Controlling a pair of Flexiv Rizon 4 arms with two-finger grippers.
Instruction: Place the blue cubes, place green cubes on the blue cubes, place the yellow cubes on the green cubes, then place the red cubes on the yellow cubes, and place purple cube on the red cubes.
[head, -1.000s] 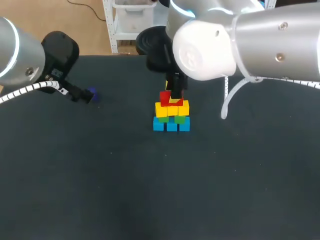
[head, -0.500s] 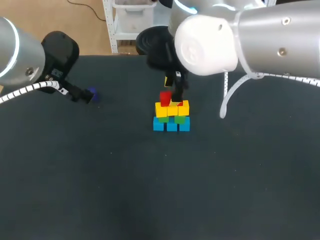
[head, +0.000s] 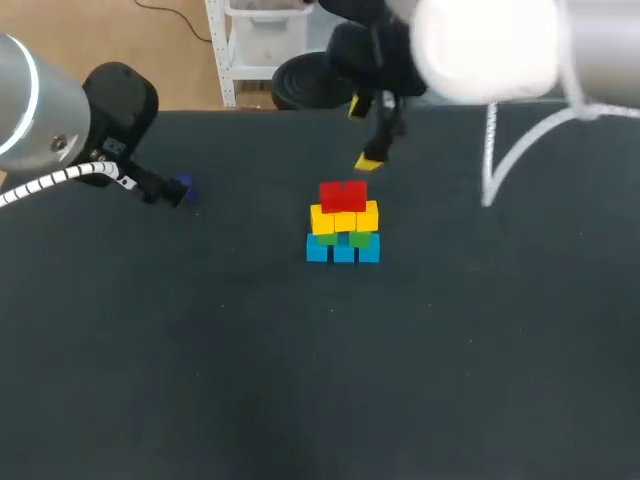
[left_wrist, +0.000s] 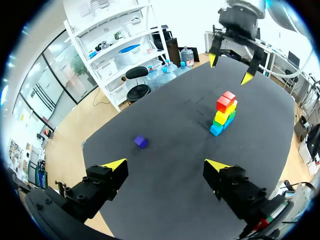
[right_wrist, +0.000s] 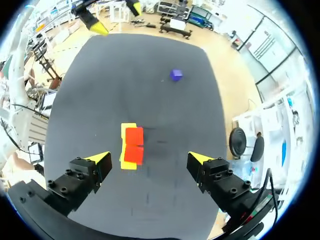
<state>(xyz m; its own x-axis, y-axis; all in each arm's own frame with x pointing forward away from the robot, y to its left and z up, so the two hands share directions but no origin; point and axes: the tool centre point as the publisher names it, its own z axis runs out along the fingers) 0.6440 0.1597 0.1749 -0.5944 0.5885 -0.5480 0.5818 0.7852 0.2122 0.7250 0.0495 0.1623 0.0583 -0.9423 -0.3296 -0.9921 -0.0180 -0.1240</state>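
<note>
The stack stands in the middle of the counter (head: 200, 350): blue cubes (head: 343, 251) at the bottom, then green cubes (head: 360, 239), then yellow cubes (head: 344, 218), and two red cubes (head: 343, 195) side by side on top. The right hand (head: 364, 135) hangs above the stack and a little behind it, apart from the red cubes. Its fingers are spread wide and they hold nothing. In the right wrist view the red cubes lie under this hand, between the lines of its two fingers and closer to one of them.

The purple cube (left_wrist: 141, 142) lies alone on the counter, well apart from the stack. The left hand (left_wrist: 166, 165) is near it. Its fingers are also spread and empty, and the purple cube lies ahead of them, not touching either finger.
</note>
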